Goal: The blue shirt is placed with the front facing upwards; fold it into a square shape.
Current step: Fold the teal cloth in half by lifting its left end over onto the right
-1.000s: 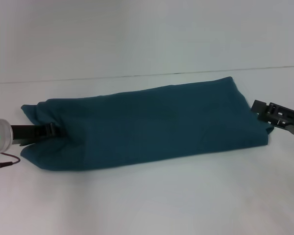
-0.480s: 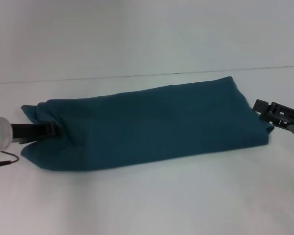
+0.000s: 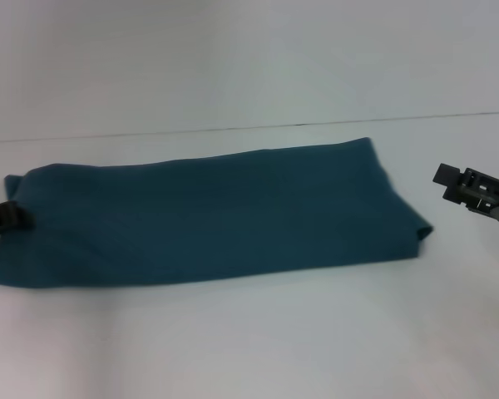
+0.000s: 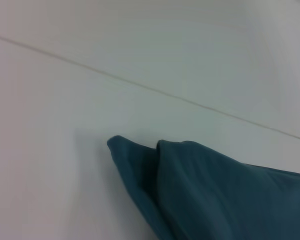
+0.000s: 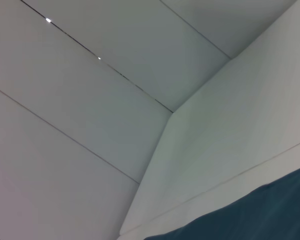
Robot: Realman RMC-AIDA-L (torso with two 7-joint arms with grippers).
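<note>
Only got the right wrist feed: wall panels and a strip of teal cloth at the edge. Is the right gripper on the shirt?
Observer: No. In the head view the right gripper is off the right end of the blue shirt, with bare table between them.
Operator: And the left?
Observer: The left gripper is at the shirt's left end, against the cloth, at the frame edge.
Operator: Shape so far?
Observer: A long band running left to right, plain teal on top, no lettering showing. Not a square yet. The left wrist view shows layered folds at that end.
</note>
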